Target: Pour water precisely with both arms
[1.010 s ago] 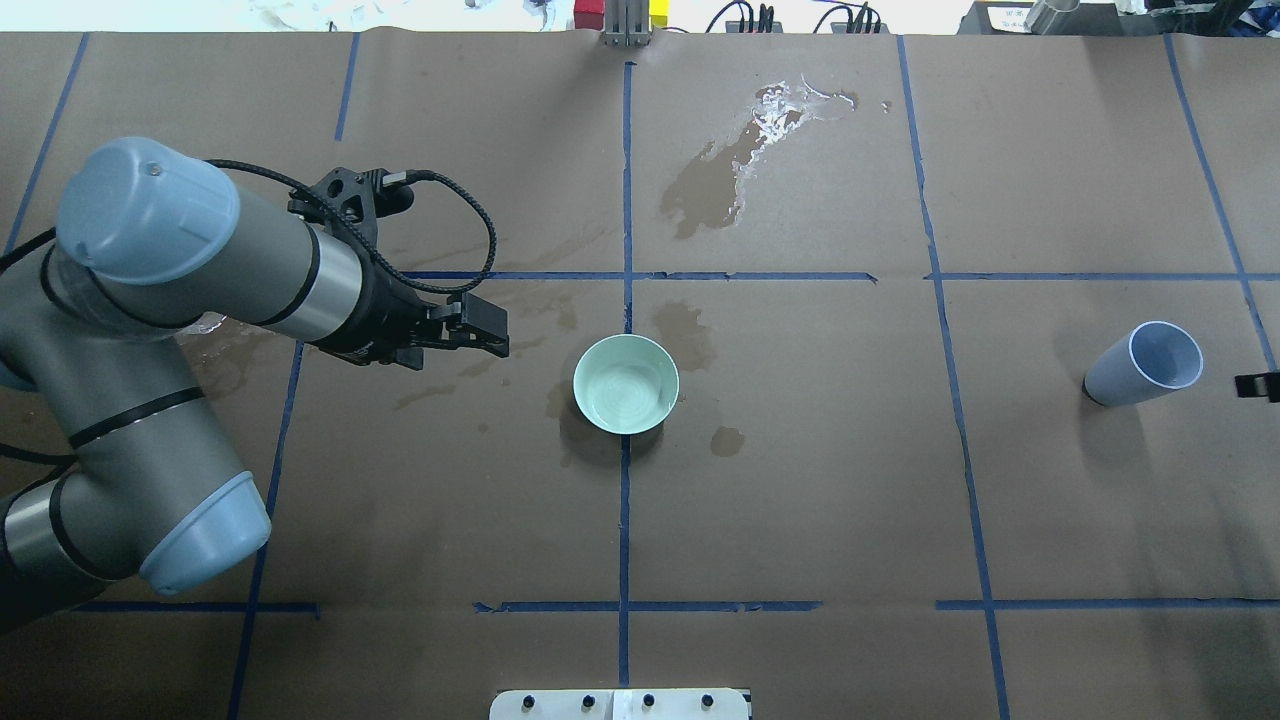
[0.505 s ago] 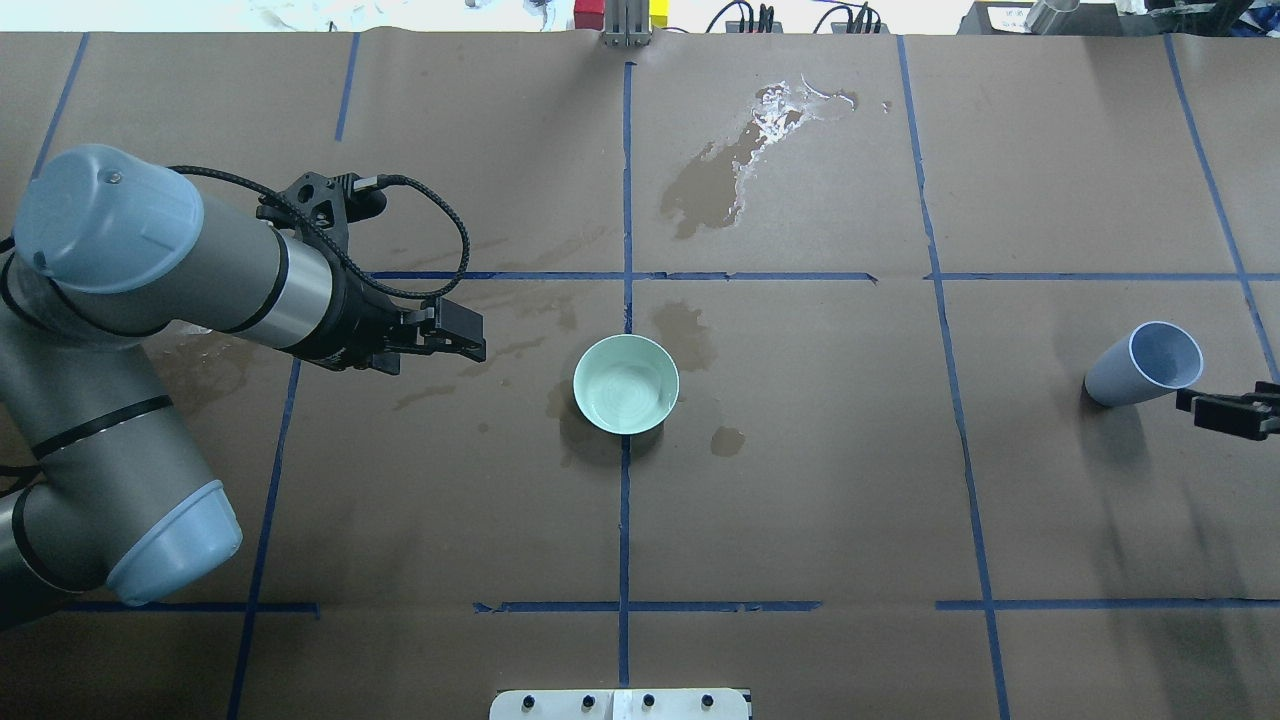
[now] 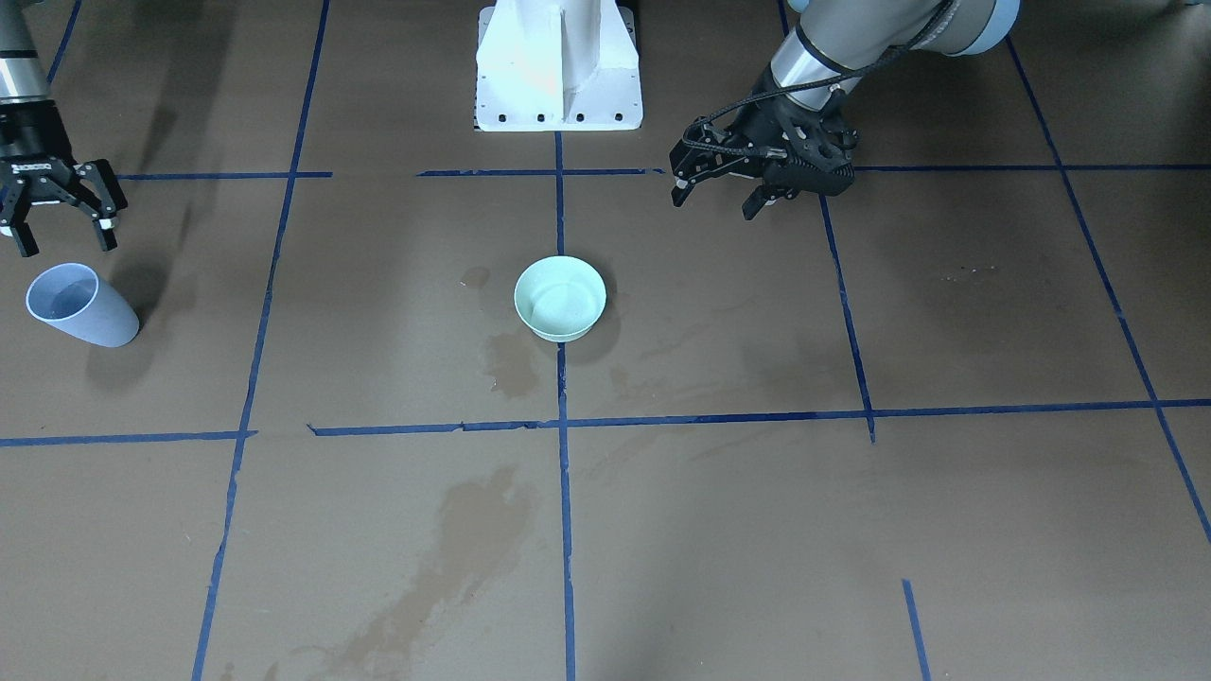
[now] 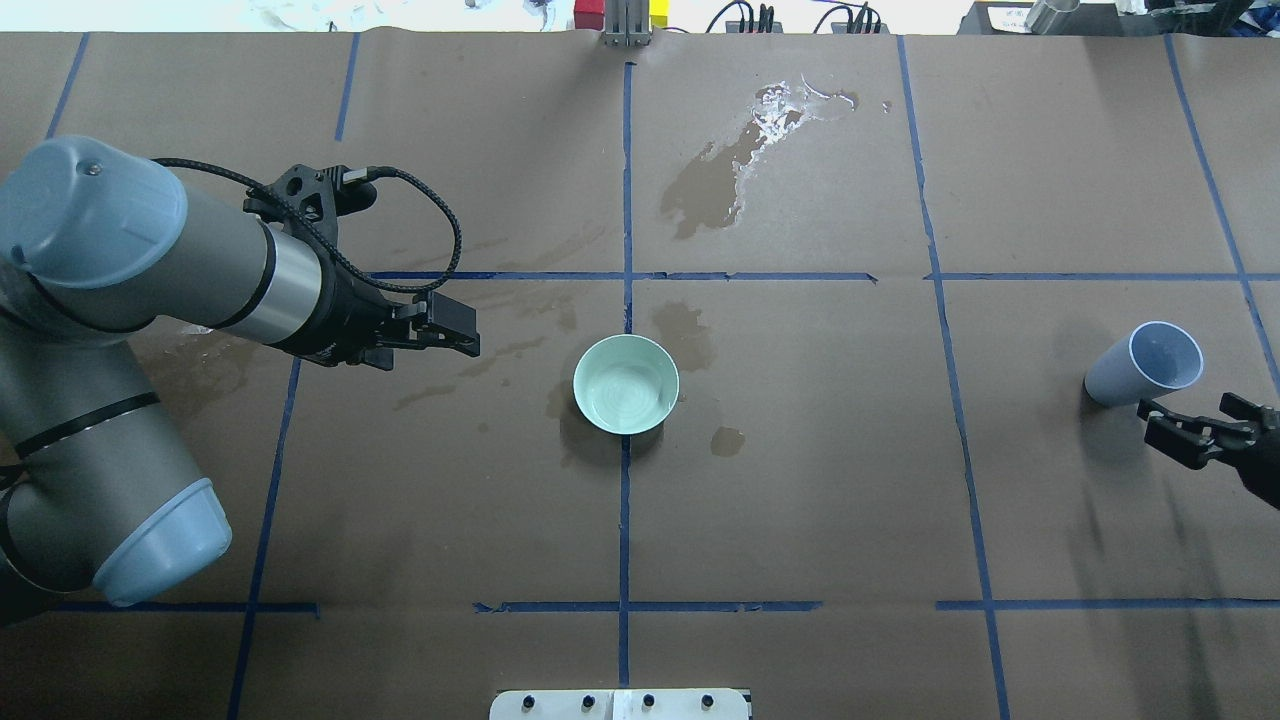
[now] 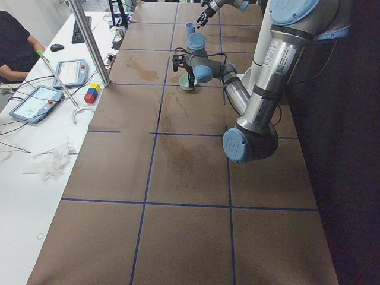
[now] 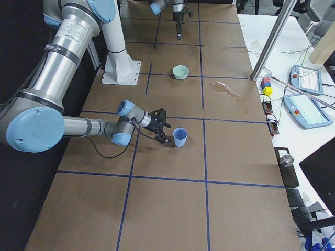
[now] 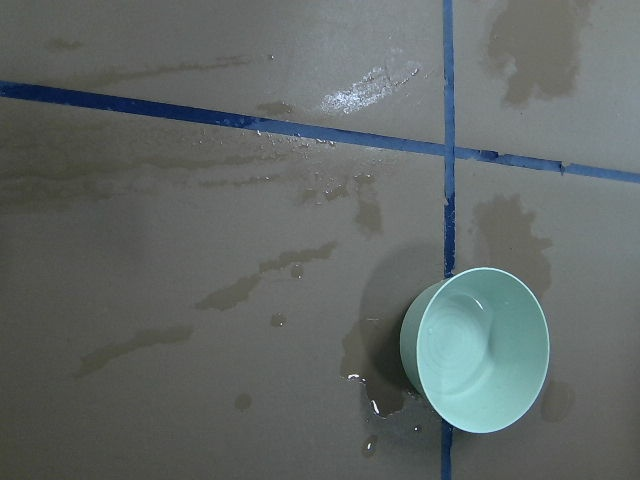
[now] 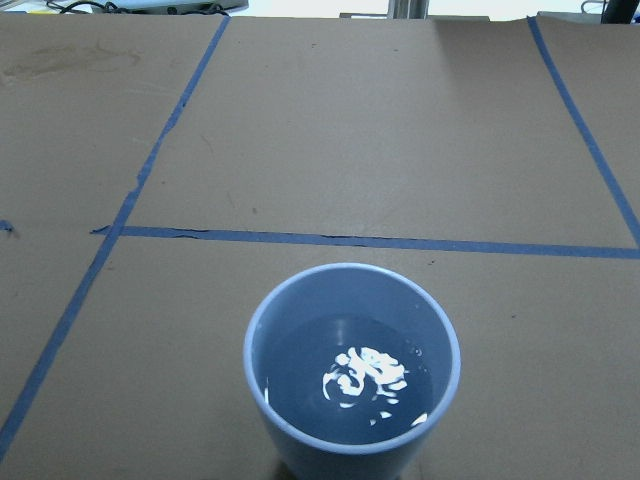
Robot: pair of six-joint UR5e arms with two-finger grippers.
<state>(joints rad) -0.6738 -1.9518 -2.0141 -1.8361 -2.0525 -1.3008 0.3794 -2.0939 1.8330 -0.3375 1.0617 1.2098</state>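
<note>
Right gripper (image 4: 1190, 418) has slid in, fingers spread, blue cup (image 4: 1140, 366) just ahead of them; approach step, straddling it comes next. Left gripper (image 3: 716, 197) spread too.

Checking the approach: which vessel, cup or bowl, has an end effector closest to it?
The pale blue plastic cup: the open right end effector sits just beside it, while the mint green bowl stands mid-table, apart from the left end effector.

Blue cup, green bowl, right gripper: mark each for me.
blue cup (image 3: 95, 318): exterior front-facing view, on its outer side wall.
green bowl (image 4: 626, 386): overhead exterior view, on its inside bottom.
right gripper (image 3: 66, 247): exterior front-facing view, midway between its open fingertips.
</note>
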